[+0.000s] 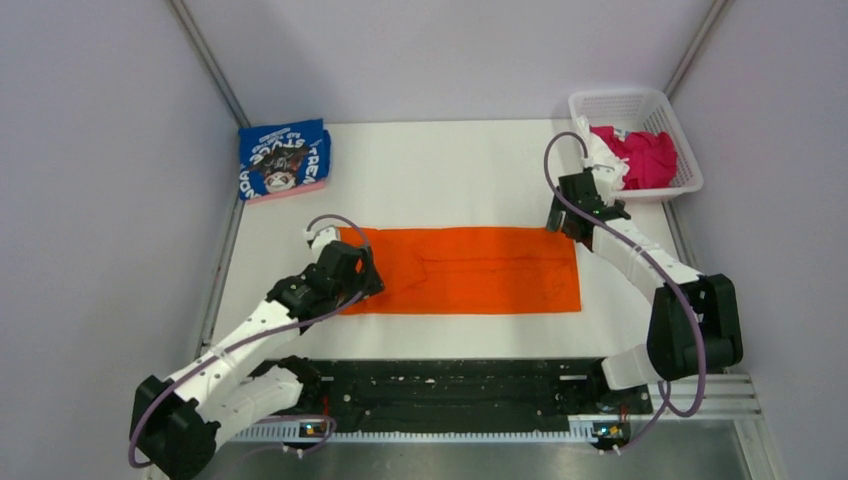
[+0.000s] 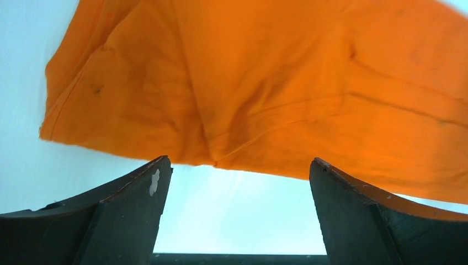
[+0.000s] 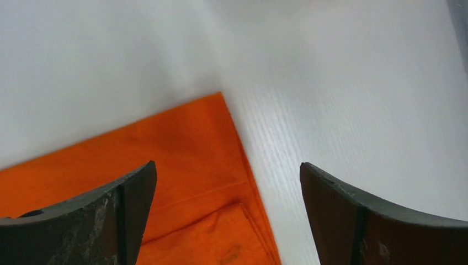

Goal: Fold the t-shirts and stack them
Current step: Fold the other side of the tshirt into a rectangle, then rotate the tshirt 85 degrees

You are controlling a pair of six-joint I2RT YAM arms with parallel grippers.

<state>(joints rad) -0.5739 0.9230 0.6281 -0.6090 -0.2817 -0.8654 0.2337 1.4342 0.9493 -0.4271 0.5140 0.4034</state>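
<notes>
Top external view: the orange t-shirt point(image 1: 470, 270) lies in a flat band on the surface point(image 1: 450, 170), left end effector point(image 1: 362, 270) and right end effector point(image 1: 562, 222) at its 2 ends, jaws spread and empty, likely positioned for the next fold.

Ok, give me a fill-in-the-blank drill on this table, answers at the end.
The long folded shirt in the middle of the table is ____. The blue shirt lies at the far ____ corner. The magenta shirt lies in a white ____. The left gripper and the right gripper both have their jaws ____.
Missing words: orange; left; basket; open.
</notes>
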